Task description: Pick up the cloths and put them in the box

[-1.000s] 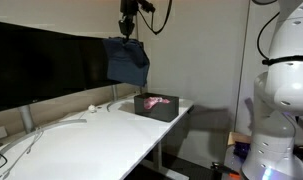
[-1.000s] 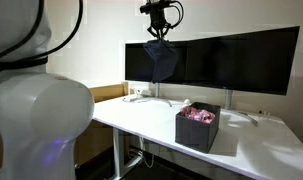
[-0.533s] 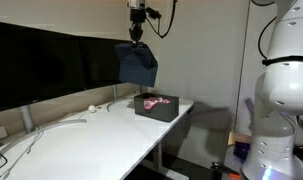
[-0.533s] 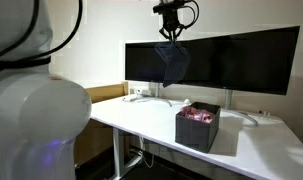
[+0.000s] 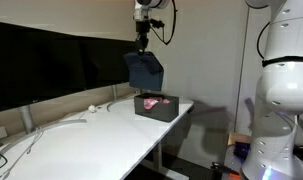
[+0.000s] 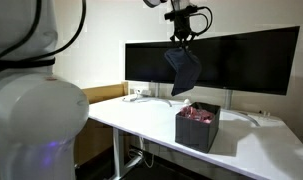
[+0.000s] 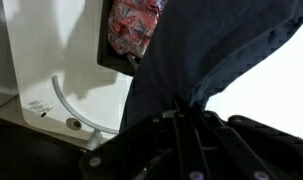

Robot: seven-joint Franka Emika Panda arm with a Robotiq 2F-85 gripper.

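My gripper (image 5: pixel 143 48) is shut on a dark blue cloth (image 5: pixel 145 71) that hangs from it in the air, just above and a little short of the black box (image 5: pixel 156 106). In an exterior view the gripper (image 6: pixel 181 42) holds the cloth (image 6: pixel 182 71) above the box (image 6: pixel 197 130). A pink cloth (image 5: pixel 158 101) lies inside the box, also seen in an exterior view (image 6: pixel 199 115). In the wrist view the blue cloth (image 7: pixel 206 60) fills about a third of the picture and hides the fingertips; the pink cloth (image 7: pixel 131 28) in the box shows at top.
The box stands near the end of a white desk (image 5: pixel 81 140). Dark monitors (image 6: pixel 241 62) line the desk's back edge. White cables (image 5: pixel 61 125) lie on the desk. A white robot body (image 5: pixel 281 90) stands beside the desk.
My gripper has carried the hanging blue cloth sideways toward the box and a little lower; it now hangs almost over the box.
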